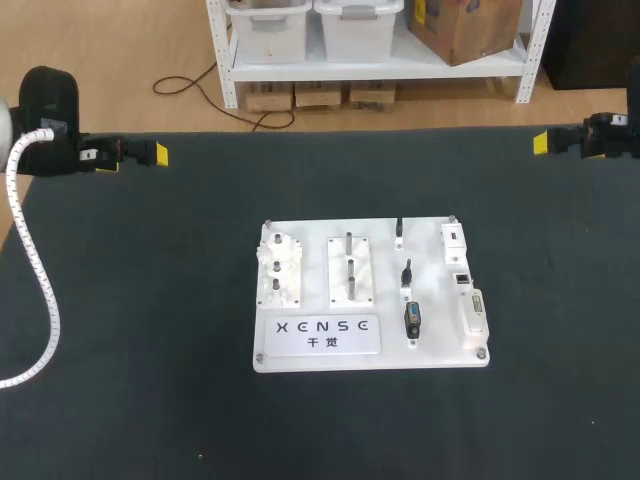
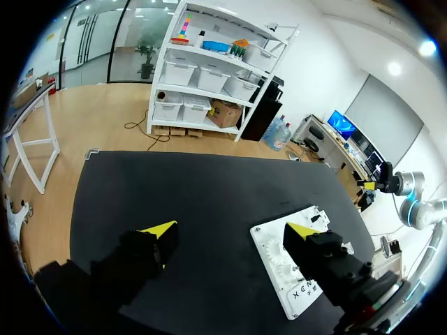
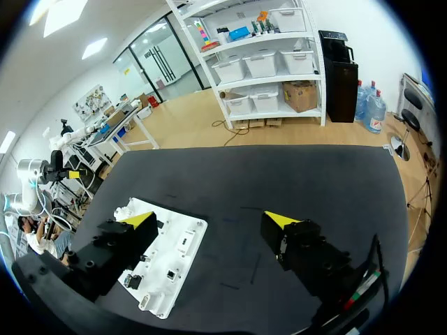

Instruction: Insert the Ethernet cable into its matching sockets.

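Nearest the robot, a white board (image 1: pixel 440 348) lies flat mid-table, with a label plate (image 1: pixel 327 335) along its near edge. Just behind the plate on the board's right half sits a small black plug (image 1: pixel 412 320), probably the task's cable end, though it is too small to be sure. A white socket block (image 1: pixel 474 312) stands beside it at the right edge, and a thin dark stub (image 1: pixel 406 272) rises further back. At the table's far corners, well apart from the board, the left gripper (image 2: pixel 230 232) and right gripper (image 3: pixel 209 220) both have their fingers spread wide and hold nothing. Risks, as judged:

1. The dark pieces look alike from here, so the wrong one could be picked.
2. The plug's latch side is unreadable, and pressing it in reversed would jam it.
3. No clamp is visible on the board, so an off-axis push could slide it across the table (image 1: pixel 150 300).
4. Both arms would be working the same right half, so their fingers could crowd each other.
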You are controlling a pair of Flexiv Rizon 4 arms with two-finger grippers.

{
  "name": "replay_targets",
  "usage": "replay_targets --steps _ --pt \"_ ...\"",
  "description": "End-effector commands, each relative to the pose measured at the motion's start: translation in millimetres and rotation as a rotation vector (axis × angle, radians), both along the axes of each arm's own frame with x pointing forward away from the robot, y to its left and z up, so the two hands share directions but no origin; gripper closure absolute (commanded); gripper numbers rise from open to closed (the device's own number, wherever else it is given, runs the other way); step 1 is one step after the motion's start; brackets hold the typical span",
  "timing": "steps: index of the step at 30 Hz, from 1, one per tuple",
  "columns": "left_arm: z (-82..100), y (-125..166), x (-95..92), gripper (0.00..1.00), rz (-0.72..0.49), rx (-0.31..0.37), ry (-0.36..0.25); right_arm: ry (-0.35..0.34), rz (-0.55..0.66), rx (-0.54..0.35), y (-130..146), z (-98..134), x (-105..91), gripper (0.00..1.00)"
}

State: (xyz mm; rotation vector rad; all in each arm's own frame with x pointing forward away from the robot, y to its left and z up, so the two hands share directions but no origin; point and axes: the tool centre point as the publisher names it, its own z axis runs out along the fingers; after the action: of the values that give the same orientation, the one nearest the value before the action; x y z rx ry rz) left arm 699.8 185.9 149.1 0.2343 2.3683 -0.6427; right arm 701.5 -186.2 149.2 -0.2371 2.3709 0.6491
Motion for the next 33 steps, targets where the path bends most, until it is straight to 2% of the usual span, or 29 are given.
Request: replay_targets --steps 1,18,22,24,28,32,33 --pt "1.4 -1 0.4 0.00 0.005 0.008 0.006 0.000 -0.001 -0.002 0 0 -0.3 0.00" --pt "1.4 -1 0.4 0.00 0.005 0.008 0.006 0.000 -0.001 -0.002 0 0 -0.3 0.00" --pt "6.4 4 5.8 0.00 -0.145 0.075 -0.114 0.000 -0.001 -0.002 0 0 -0.3 0.00" --pt "11.1 0 2.6 0.00 -0.270 0.104 -0.211 0.000 -0.001 -0.002 0 0 -0.3 0.00" --pt "14.9 -13 -8.3 0.00 -0.479 0.107 -0.328 0.000 -0.001 -0.002 0 0 -0.3 0.00" --pt "11.7 -30 -24.5 0.00 -0.701 0.049 -0.427 0.000 -0.001 -0.002 0 0 -0.3 0.00" --pt "10.5 -35 -28.8 0.00 -0.744 0.057 -0.441 0.000 -0.001 -0.002 0 0 -0.3 0.00"
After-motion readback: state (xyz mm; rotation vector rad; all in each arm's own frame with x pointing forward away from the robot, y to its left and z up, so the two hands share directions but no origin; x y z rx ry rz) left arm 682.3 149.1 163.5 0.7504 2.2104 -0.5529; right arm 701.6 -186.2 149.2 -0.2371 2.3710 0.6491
